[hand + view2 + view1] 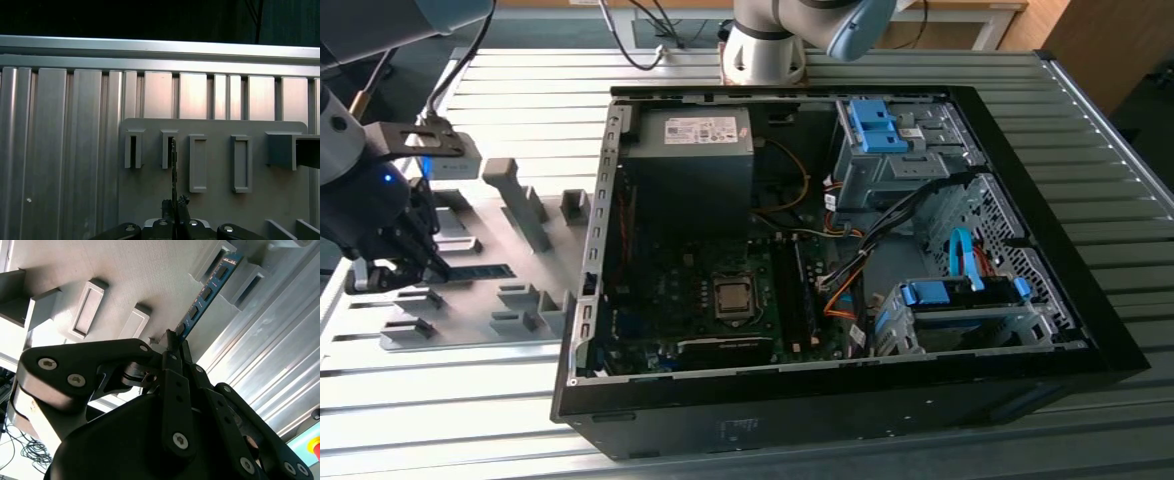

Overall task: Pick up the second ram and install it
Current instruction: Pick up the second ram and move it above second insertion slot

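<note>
Where the black linkages of the gripper come together in the second wrist view, the two fingertips are closed against the near end of the second ram, one on each face of the board, so the tool is clamped on it. The blue stick stands on its edge and runs away from the fingers with its small black chips in a row. Its far end sits between two grey fixture blocks.

In the first wrist view the gripper shows the same pinch. There the second ram appears edge-on as a thin dark line reaching to a slotted block on the grey fixture plate. More slotted blocks stand in a row beside it, and beyond the plate lie the ribbed slats of the aluminium table.

In the exterior view the gripper is at the middle of the frame's left edge, low over the fixture plate. The second ram lies just toward the exterior view's right of the fingers. Well apart, in the centre and right of the frame, the open computer case lies on the table. Inside it the motherboard carries the square CPU socket, with the long black memory slots just beside it. At the top centre stands the arm's base.
</note>
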